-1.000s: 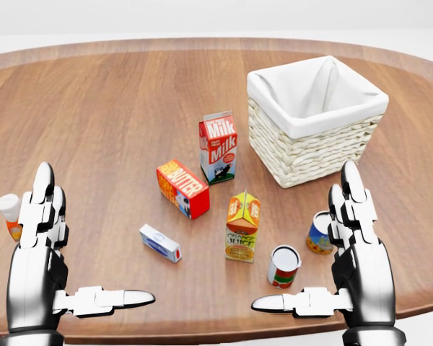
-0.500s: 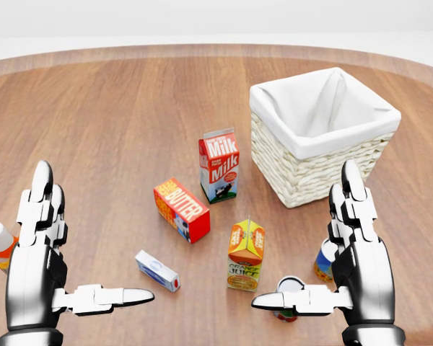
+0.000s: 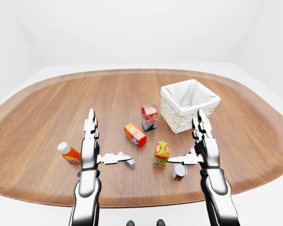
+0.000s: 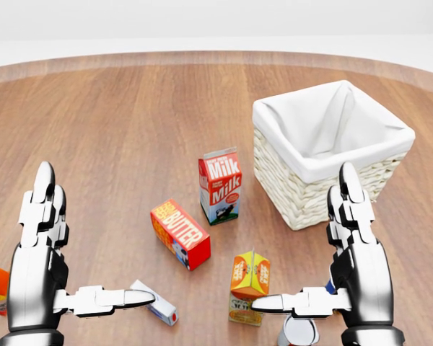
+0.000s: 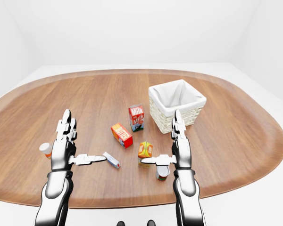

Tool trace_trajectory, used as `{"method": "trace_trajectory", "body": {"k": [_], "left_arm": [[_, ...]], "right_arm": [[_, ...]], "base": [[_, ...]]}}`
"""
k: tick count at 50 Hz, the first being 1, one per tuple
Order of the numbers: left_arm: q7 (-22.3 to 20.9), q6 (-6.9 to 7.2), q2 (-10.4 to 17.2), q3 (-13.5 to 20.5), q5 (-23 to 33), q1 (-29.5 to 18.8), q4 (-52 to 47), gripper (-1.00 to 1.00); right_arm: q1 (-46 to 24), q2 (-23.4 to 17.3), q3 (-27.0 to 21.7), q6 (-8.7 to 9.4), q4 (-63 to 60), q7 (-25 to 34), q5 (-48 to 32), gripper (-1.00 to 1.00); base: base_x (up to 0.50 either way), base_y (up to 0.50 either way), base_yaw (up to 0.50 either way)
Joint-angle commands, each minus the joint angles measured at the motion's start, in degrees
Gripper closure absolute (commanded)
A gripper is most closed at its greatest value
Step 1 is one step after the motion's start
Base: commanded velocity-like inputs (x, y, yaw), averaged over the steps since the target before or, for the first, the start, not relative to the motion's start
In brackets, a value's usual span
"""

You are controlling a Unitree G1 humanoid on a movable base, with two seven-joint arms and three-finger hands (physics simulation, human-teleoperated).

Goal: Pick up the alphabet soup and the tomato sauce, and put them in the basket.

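The tomato sauce can (image 3: 178, 171), red and white, stands on the wooden table (image 4: 115, 122) below the orange juice carton. In the head view it (image 4: 297, 333) shows at the bottom edge under my right thumb. The alphabet soup can (image 4: 329, 286) is only a blue sliver behind my right hand. The wicker basket (image 4: 296, 194) with a white liner stands at the upper right, empty. My left hand (image 4: 94, 238) and right hand (image 4: 301, 238) are both open and empty, fingers up, thumbs pointing inward, above the table.
A milk carton (image 4: 220, 186), a butter box (image 4: 180, 234), an orange juice carton (image 4: 250, 287) and a small white box (image 4: 153, 303) lie between my hands. An orange bottle (image 3: 69, 153) lies left of my left hand.
The whole picture has shifted: the camera has moved toward the table, so the things have slid down the head view and grown. Both hands keep the same open pose.
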Motion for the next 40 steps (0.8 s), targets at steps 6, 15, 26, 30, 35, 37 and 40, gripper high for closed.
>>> {"method": "trace_trajectory", "body": {"k": [6,15,26,30,35,37,40], "left_arm": [[-0.03,0.0,-0.02,-0.01,-0.01,0.02,0.13,-1.0],[-0.06,0.0,-0.02,-0.03,-0.07,-0.08,0.12,-1.0],[-0.13,0.0,-0.01,-0.08,-0.08,-0.11,0.04,-1.0],[-0.19,0.0,0.01,-0.11,-0.1,-0.04,0.15,-1.0],[-0.22,0.0,0.01,-0.09,-0.14,-0.05,0.31,-1.0],[-0.23,0.0,0.0,-0.09,-0.16,-0.07,0.21,-1.0],[-0.25,0.0,0.01,-0.09,-0.16,-0.08,0.2,-1.0]], "right_arm": [[0.09,0.0,0.04,0.0,-0.03,0.09,-0.08,-1.0],[0.01,-0.01,0.05,0.0,0.04,0.11,-0.1,-1.0],[-0.02,-0.02,0.08,0.0,0.17,0.2,-0.06,-1.0],[0.05,-0.02,0.12,0.0,0.15,0.24,-0.06,-1.0],[0.0,-0.02,0.14,0.0,0.29,0.26,-0.06,-1.0],[0.0,-0.02,0.16,0.0,0.38,0.27,-0.09,-1.0],[0.05,-0.02,0.23,0.0,0.12,0.31,-0.13,-1.0]], "base": [[0.2,0.0,0.0],[0.19,0.0,0.0],[0.19,0.0,0.0],[0.19,0.0,0.0],[0.2,0.0,0.0],[0.2,0.0,0.0],[0.19,0.0,0.0]]}}
